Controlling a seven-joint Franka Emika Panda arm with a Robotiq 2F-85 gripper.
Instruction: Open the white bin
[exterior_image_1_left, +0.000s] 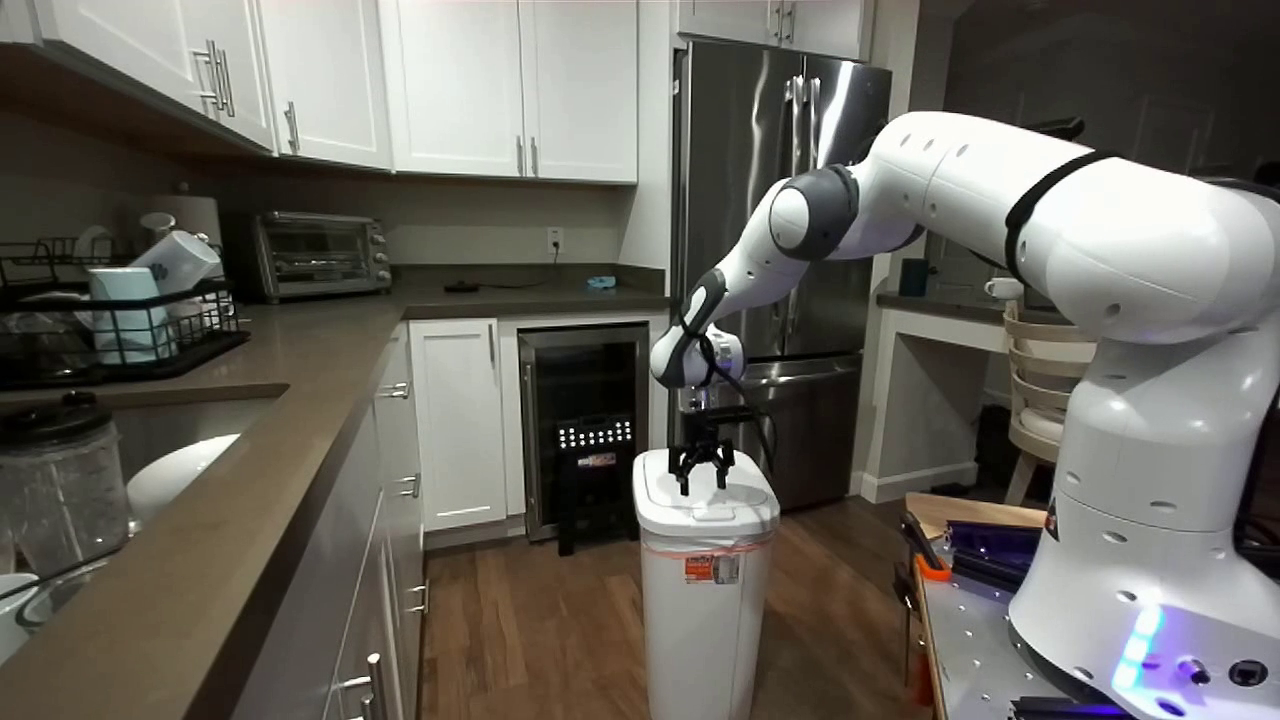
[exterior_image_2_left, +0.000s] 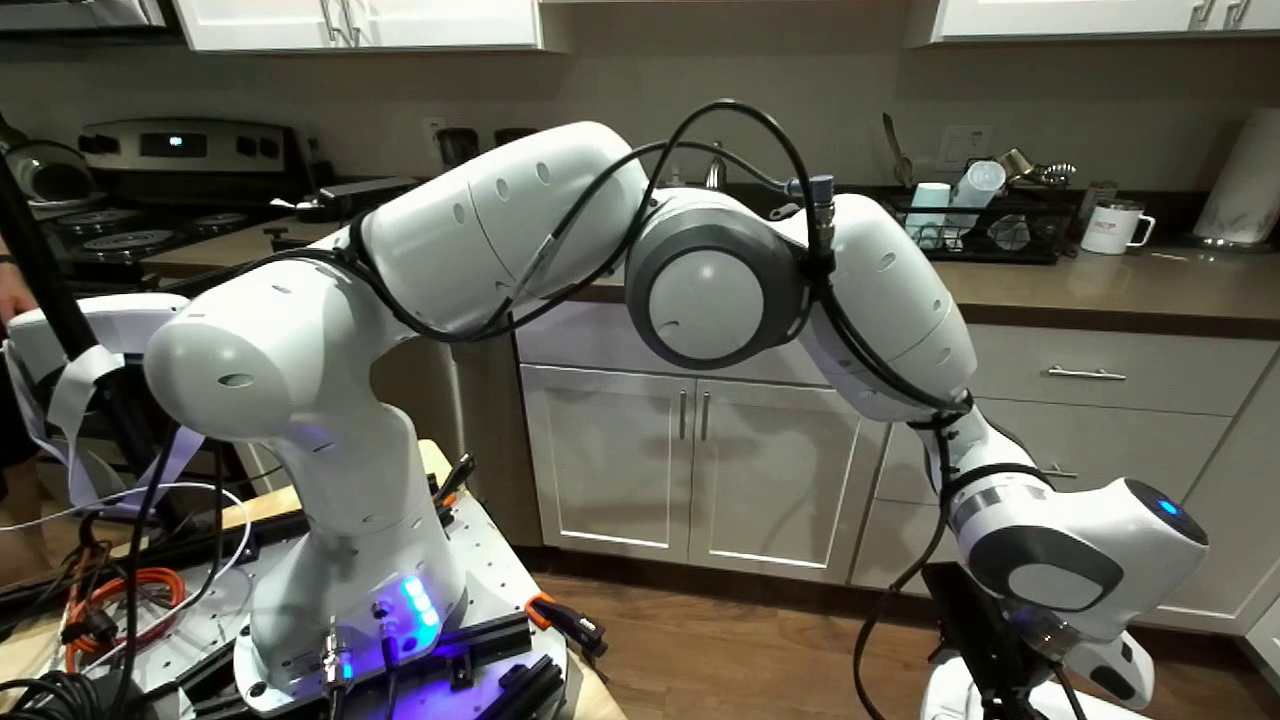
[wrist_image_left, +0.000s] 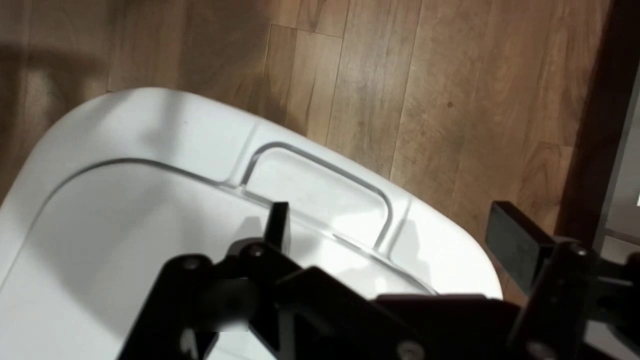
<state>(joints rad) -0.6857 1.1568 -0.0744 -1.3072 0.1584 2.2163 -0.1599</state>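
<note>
Fingers (wrist_image_left: 515, 250) well apart abv white bin (exterior_image_1_left: 705, 615), contact w/ lid (wrist_image_left: 145, 215) unclear.

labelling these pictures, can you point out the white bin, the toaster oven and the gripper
White bin (exterior_image_1_left: 704, 622): in an exterior view, on its front wall
Toaster oven (exterior_image_1_left: 318, 256): in an exterior view, on its glass door
Gripper (wrist_image_left: 395, 231): in the wrist view, midway between its fingertips

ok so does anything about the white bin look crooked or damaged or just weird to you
No damage shows on the white bin, and its lid looks shut and straight. Slightly odd: a reddish band shows just below the lid, perhaps the edge of a liner sticking out.
</note>
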